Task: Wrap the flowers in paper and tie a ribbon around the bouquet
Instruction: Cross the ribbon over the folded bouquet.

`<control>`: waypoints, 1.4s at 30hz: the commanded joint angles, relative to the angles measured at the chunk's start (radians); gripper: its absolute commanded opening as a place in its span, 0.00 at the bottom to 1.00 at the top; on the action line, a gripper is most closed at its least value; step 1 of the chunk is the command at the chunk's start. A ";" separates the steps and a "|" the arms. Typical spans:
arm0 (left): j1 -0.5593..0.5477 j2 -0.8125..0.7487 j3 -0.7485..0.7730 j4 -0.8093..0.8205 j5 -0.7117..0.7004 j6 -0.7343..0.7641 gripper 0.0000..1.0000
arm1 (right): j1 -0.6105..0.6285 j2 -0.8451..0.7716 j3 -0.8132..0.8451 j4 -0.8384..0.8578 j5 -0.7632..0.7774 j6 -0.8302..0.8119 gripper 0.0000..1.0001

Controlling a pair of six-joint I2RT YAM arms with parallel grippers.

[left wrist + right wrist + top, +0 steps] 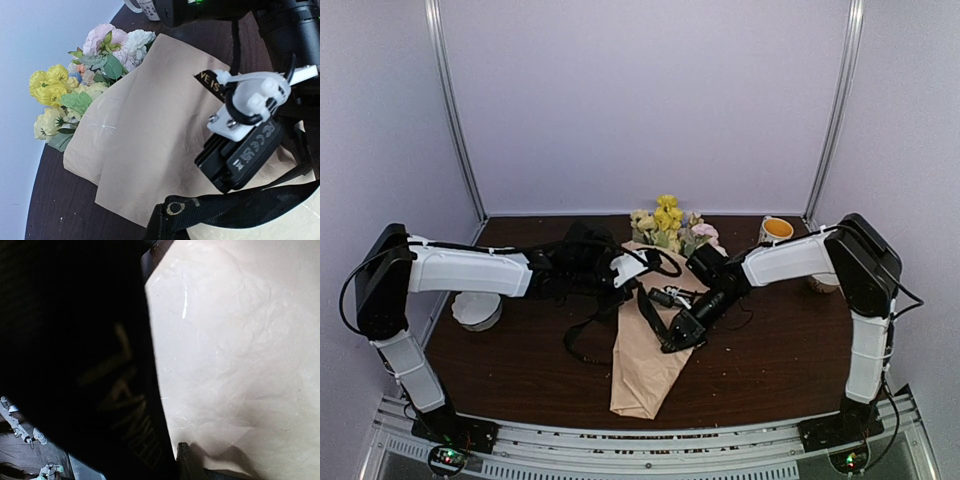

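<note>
The bouquet (645, 345) lies on the table as a tan paper cone (150, 145), narrow end toward me. Yellow, pink and cream flowers (668, 225) (75, 95) stick out of its far end. A black lettered ribbon (648, 312) crosses the paper and trails off to the left. My left gripper (640, 266) sits over the cone's upper part, shut on the ribbon (250, 205). My right gripper (674, 340) hovers low over the cone's middle. The ribbon (115, 405) fills the left of the right wrist view and hides the jaws. Beside it is bare paper (235, 365).
A white mug (775, 230) with yellow inside stands at the back right, next to the flowers. A white round object (477, 310) sits near the left table edge. Black cables loop around both wrists over the cone.
</note>
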 commanded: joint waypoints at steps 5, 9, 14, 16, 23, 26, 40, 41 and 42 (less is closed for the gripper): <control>0.010 -0.040 -0.022 0.054 0.013 -0.023 0.00 | -0.036 -0.129 -0.082 0.018 0.078 0.015 0.26; 0.011 -0.044 -0.039 0.053 0.008 -0.027 0.00 | -0.064 -0.196 -0.098 0.093 0.165 0.096 0.30; 0.011 -0.052 -0.059 0.054 0.010 -0.043 0.00 | -0.079 -0.239 -0.095 0.091 0.334 0.138 0.34; 0.011 -0.057 -0.069 0.061 0.010 -0.053 0.00 | -0.081 -0.242 -0.092 0.076 0.368 0.147 0.34; 0.012 -0.065 -0.079 0.063 0.009 -0.067 0.00 | -0.017 -0.399 -0.244 0.313 0.441 0.281 0.28; 0.012 -0.068 -0.087 0.076 0.006 -0.071 0.00 | 0.063 -0.474 -0.341 0.481 0.546 0.326 0.25; 0.015 -0.076 -0.095 0.070 0.020 -0.081 0.00 | 0.188 -0.312 -0.298 0.559 0.741 0.324 0.29; 0.015 -0.076 -0.095 0.070 0.018 -0.082 0.00 | 0.189 -0.302 -0.299 0.560 0.740 0.326 0.30; 0.016 -0.075 -0.094 0.070 0.017 -0.083 0.00 | 0.189 -0.293 -0.299 0.561 0.739 0.327 0.30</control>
